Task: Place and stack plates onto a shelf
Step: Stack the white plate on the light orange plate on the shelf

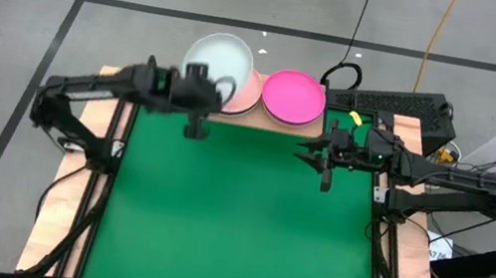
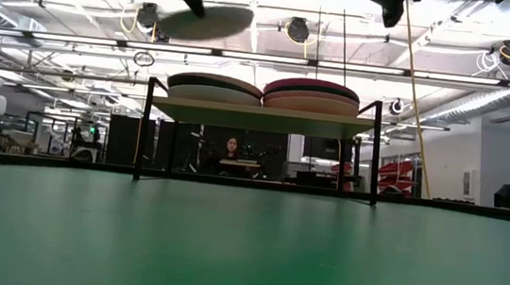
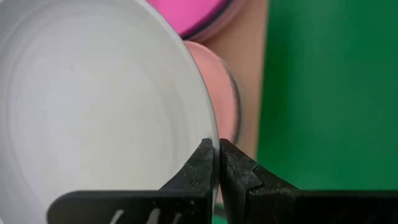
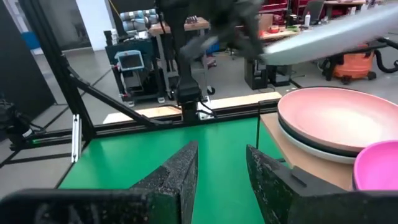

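Observation:
The shelf [image 2: 262, 117] stands at the table's far edge with two stacks of plates on it. The left stack [image 1: 249, 92] has a dusty pink plate on top, the right stack [image 1: 293, 96] a magenta one. My left gripper [image 1: 219, 86] is shut on a white plate [image 1: 220, 57] above the left stack; the plate also shows in the low view [image 2: 206, 22]. My right gripper [image 1: 326, 162] is open and empty, above the mat to the right of the shelf's front. My left gripper pinches the white plate's rim [image 3: 213, 146] between its two fingers, on the plate's near side. One finger [image 3: 200, 165] is on the plate's inner face and one [image 3: 239, 171] on its outer face. The plate is lifted clear above the left stack, slightly tilted.
A large green mat [image 1: 238, 228] covers the table in front of the shelf. A black keyboard-like device [image 1: 390, 104] and cables lie right of the shelf. A person [image 2: 232, 148] sits in the room behind.

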